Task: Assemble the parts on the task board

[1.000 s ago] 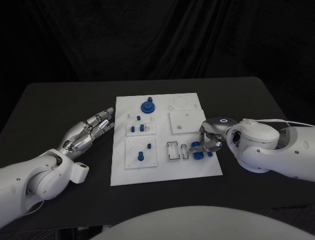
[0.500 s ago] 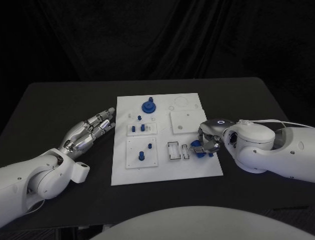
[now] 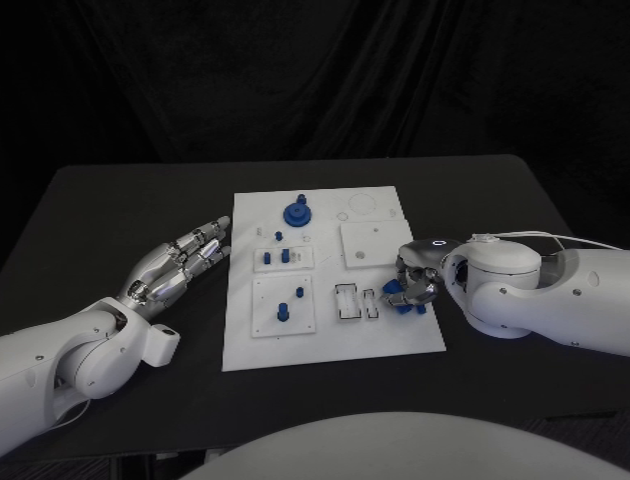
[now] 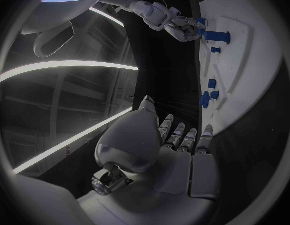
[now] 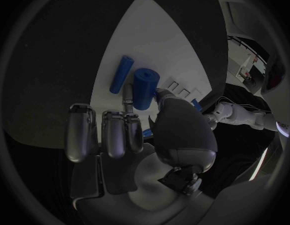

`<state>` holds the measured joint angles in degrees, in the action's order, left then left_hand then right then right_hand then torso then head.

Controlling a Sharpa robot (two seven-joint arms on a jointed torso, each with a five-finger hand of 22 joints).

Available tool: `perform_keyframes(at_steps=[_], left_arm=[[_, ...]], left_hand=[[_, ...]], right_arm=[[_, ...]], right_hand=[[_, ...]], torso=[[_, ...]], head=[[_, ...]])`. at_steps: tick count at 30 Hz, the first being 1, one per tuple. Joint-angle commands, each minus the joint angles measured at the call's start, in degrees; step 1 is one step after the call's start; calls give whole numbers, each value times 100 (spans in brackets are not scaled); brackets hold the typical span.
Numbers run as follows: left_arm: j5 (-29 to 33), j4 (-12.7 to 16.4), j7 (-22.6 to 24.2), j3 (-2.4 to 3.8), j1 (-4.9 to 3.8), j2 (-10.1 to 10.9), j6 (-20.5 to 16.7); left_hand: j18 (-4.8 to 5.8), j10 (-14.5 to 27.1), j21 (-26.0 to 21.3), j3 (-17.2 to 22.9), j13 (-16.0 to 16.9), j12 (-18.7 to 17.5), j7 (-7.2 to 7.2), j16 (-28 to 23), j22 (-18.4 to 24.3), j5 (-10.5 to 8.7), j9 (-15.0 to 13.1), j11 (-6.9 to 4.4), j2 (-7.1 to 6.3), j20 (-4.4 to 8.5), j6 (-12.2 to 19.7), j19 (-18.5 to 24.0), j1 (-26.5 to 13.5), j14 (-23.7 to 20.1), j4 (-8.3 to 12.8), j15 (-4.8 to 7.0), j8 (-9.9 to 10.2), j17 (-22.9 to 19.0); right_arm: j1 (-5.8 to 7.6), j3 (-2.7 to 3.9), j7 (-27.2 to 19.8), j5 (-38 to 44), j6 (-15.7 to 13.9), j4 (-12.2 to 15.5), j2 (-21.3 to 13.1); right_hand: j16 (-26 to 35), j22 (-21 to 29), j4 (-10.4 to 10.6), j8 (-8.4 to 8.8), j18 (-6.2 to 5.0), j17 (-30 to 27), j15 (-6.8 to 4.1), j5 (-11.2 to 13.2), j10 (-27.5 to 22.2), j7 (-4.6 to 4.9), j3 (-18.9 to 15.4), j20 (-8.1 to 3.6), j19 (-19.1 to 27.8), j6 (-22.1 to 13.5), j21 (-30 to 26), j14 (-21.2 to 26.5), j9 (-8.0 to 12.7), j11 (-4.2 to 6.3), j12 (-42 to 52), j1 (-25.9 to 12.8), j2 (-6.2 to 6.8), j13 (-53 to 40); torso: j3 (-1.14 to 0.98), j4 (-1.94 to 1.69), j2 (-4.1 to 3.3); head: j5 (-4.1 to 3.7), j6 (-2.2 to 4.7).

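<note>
**Right hand working blue parts at board's right edge**

Right hand (image 3: 416, 283) sits low over the near-right part of the task board (image 3: 330, 345), fingers curled round a thick blue cylinder (image 5: 144, 87), likely pinched for seating in the slots (image 3: 356, 301) just left. Grip contact looks real but partly hidden. A thinner blue rod (image 5: 121, 74) lies just beside it on the board. Left hand (image 3: 183, 260) hovers above the surface left of the board, fingers apart, holding nothing, probably parked clear. Far side: blue gear (image 3: 298, 212) stands mounted; small blue pegs (image 3: 276, 258) mid-board. Nothing blocks the slots.
</note>
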<state>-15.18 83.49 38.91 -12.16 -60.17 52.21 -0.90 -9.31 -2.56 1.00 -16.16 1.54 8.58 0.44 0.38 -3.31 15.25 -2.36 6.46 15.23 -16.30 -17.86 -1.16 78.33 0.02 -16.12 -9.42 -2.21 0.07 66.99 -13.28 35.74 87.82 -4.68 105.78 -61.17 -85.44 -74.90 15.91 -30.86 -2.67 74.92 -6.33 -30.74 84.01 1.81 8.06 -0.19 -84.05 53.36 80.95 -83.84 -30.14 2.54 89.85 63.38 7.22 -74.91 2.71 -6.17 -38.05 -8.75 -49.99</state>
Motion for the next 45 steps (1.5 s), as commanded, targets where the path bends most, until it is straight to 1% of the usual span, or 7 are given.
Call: perform_keyframes(at_steps=[1,7,15,19,27,40,45], left_arm=[[32,8,286,5,9,-10,85],[32,5,283,5,15,-4,95],[32,1,289,5,21,-12,98],[32,1,291,5,23,-11,101],[32,3,291,5,25,-21,95],[32,24,288,5,26,0,95],[32,25,285,5,26,-2,99]], left_hand=[[-93,18,-17,33,-8,4,59,-38,9,33,-11,6,38,-11,-2,14,16,-2,5,-62,-11,-7],[-92,21,-17,41,-9,0,88,-38,11,71,-14,3,54,-13,-22,14,21,-2,0,-71,-14,-7],[-90,24,-17,48,-9,0,100,-38,12,109,-14,1,68,-13,-21,14,25,-2,-3,-73,-13,-7],[-90,24,-17,48,-9,0,100,-38,12,109,-14,1,68,-13,-21,14,25,-2,-3,-73,-13,-7],[-90,26,-17,52,-10,-2,100,-38,13,128,-14,1,74,-14,-21,14,27,-2,-5,-73,-12,-7],[-90,27,-17,53,-10,-2,100,-38,14,138,-14,1,77,-14,-15,14,27,-2,-8,-73,-11,-7],[-90,27,-17,53,-10,-2,100,-38,14,138,-14,1,77,-14,-15,14,27,-2,-8,-73,-11,-7]], right_arm=[[-91,-92,247,-446,334,-89,-4],[-89,-90,-109,-951,-531,-50,-52],[-2,-86,-653,-1716,-1658,155,-189],[148,-85,-798,-2123,-1922,263,-212],[295,-87,-850,-2788,-1806,315,-46],[149,-90,-707,-2997,-1512,118,229],[111,-90,-654,-2984,-1443,78,294]], right_hand=[[10,-1211,-263,-146,41,536,9,-154,599,-47,215,38,-291,-12,7,-437,-101,6,15,301,-88,-1509],[-22,-1224,-352,-439,50,590,-54,-795,599,-125,364,-20,-307,-37,50,-451,-321,76,15,433,-99,-1509],[3,-1209,-339,-652,39,530,-88,-1185,599,-180,510,-57,-293,-63,9,-441,-483,134,15,393,-76,-1509],[5,-1212,-273,-723,41,517,-98,-1204,599,-196,523,-67,-296,-33,19,-442,-530,148,15,290,-59,-1509],[10,-1204,23,-842,36,489,-106,-462,599,-201,449,-79,-287,-70,3,-439,-641,160,15,-74,-102,-1509],[44,-1183,67,-889,22,406,-80,442,599,-157,268,-57,-263,-188,-56,-423,-709,129,15,-381,-162,-1509],[52,-1179,65,-887,19,386,-75,577,599,-150,228,-52,-258,-207,-68,-420,-712,124,15,-421,-171,-1509]], torso=[[0,0,7],[-3,3,2],[-5,1,-1],[-2,3,0],[4,-11,-2],[0,1,-11],[-1,2,-6]], head=[[19,-1],[49,-1],[82,-1],[96,-1],[114,-1],[168,-1],[164,-1]])
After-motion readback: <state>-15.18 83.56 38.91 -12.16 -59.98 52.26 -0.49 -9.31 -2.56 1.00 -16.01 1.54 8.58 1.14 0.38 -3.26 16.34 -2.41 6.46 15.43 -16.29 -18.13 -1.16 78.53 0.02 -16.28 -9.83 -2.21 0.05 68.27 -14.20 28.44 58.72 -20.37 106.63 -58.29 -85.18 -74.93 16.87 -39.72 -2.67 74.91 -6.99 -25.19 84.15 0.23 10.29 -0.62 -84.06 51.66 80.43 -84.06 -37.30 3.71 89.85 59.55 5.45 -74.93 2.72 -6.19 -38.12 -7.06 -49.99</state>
